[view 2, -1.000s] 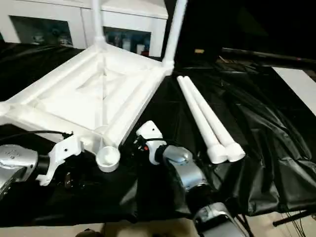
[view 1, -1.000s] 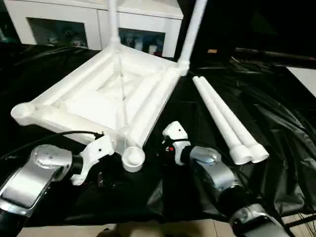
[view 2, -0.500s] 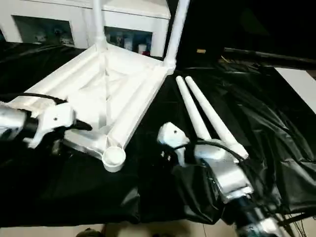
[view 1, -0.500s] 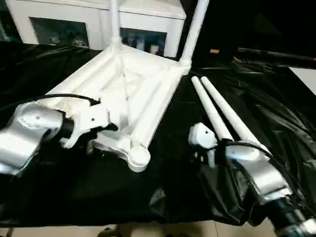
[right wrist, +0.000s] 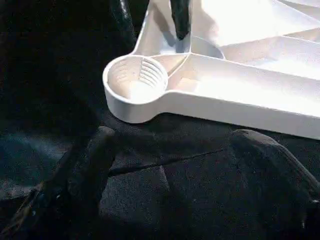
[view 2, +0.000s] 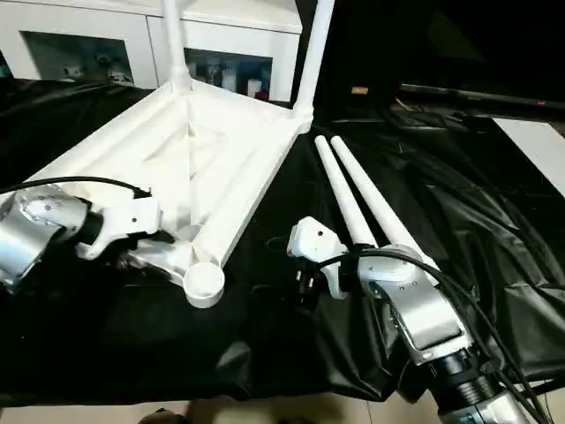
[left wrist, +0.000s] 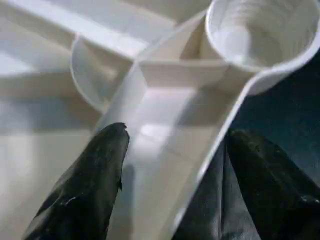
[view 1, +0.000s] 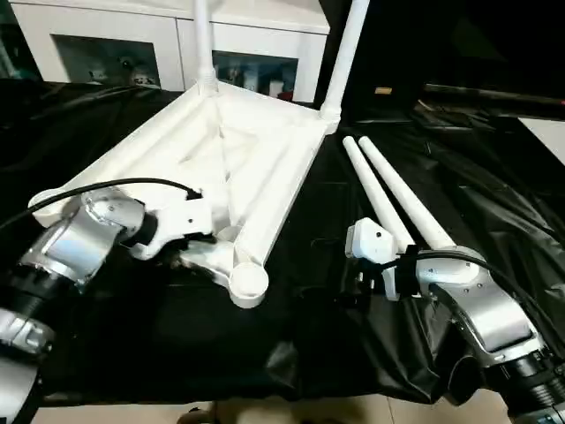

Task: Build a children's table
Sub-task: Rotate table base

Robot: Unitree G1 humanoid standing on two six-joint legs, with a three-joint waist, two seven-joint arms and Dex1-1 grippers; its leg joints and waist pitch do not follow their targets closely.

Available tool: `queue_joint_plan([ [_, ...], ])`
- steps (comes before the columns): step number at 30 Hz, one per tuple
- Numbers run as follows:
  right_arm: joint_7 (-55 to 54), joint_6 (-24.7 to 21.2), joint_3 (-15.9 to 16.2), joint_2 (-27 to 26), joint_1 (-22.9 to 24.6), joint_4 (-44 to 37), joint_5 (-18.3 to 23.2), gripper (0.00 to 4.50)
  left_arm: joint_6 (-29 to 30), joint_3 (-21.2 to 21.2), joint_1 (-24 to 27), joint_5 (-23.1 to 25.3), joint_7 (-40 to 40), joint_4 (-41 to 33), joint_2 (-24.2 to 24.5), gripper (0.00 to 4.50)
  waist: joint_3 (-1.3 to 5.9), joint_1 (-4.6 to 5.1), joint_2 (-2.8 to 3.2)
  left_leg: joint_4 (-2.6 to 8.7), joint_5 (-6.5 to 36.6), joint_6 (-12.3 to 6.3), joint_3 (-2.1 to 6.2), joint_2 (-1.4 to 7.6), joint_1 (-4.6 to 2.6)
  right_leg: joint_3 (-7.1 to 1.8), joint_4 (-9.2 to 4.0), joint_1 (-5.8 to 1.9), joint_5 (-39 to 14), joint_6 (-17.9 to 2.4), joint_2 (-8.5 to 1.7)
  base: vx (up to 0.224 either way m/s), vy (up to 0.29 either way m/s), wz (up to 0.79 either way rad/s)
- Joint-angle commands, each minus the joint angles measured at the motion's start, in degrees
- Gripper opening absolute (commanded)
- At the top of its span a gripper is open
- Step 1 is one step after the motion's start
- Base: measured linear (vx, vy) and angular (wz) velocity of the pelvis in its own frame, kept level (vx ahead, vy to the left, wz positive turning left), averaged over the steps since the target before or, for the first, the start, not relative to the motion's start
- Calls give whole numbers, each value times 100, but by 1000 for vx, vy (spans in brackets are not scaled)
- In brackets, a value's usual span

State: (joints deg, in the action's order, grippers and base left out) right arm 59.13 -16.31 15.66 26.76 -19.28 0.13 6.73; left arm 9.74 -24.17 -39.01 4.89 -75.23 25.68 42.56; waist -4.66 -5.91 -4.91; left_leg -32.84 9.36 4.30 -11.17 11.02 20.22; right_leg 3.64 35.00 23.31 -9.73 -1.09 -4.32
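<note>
A black cloth covers the tabletop (view 1: 494,177), and behind its far edge stands a white cabinet (view 1: 132,35) with glass doors. The children's table (view 1: 221,150) lies upside down on the cloth toward the far left of the tabletop, its ribbed underside facing up. Two legs (view 1: 349,49) stand upright in the sockets at its far corners. Two loose legs (view 1: 388,199) lie side by side, slightly apart, on the cloth just right of the upturned top, running from the far edge toward the near right. The empty round socket (view 1: 248,283) at the near corner of the top points up, and a second empty socket (view 1: 42,201) sits at the left corner. The left gripper (left wrist: 172,165) is at the rim of the top just beside the near socket, its jaws open and straddling the rim wall, one black finger (left wrist: 95,175) inside the frame and the other outside over the cloth. The right gripper (right wrist: 170,170) hovers low over the cloth between the near socket and the loose legs, jaws wide apart and holding nothing, pointing at the near socket.
</note>
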Motion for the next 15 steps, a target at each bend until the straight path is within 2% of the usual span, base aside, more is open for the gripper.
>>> queue_joint_plan([
  [1,-36,-122,-131,100,42,-154,91,392,-121,-74,-182,68,-15,201,3,325,436,-36,174,371,1615,149,138,225,-92,-289,-378,-266,-1312,-1073,-388,0,0,0],
  [2,-52,-141,-121,94,31,-146,91,392,-153,-64,-223,101,-12,320,-27,321,435,-47,181,373,1625,150,139,225,-93,-289,-374,-265,-1293,-1079,-383,0,0,0],
  [3,-64,-155,-114,83,21,-139,88,392,-170,-49,-243,122,-9,387,-46,321,432,-50,148,375,1629,145,137,229,-90,-288,-379,-268,-1301,-1075,-387,0,0,0],
  [4,-72,-165,-111,75,15,-136,83,392,-183,-35,-256,140,-13,432,-62,311,436,-73,167,370,1625,150,137,229,-101,-290,-374,-263,-1322,-1073,-400,0,0,0],
  [6,-89,-159,-98,46,-6,-106,71,392,-99,19,-254,122,29,456,-108,282,428,-79,152,375,1656,170,142,238,-96,-289,-373,-263,-1363,-1073,-408,0,0,0],
  [9,-121,-134,-64,9,-14,-69,53,392,114,64,-210,126,88,421,-146,282,428,-88,154,376,1651,182,141,242,-97,-290,-370,-259,-1394,-1071,-417,0,0,0],
  [11,-131,-126,-53,5,-4,-66,58,392,188,122,-186,56,108,403,-188,246,429,-91,150,375,1621,180,141,241,-94,-289,-367,-264,-1365,-1080,-417,0,0,0],
  [14,-144,-119,-35,8,-1,-48,64,392,280,149,-180,11,111,409,-217,239,428,-93,145,370,1597,158,138,236,-87,-292,-369,-266,-1373,-1066,-420,0,0,0],
  [15,-158,-106,-22,-1,-8,-13,59,392,312,145,-149,-4,70,397,-232,215,424,-102,147,370,1631,156,139,239,-96,-289,-382,-258,-1459,-1058,-425,0,0,0],
])
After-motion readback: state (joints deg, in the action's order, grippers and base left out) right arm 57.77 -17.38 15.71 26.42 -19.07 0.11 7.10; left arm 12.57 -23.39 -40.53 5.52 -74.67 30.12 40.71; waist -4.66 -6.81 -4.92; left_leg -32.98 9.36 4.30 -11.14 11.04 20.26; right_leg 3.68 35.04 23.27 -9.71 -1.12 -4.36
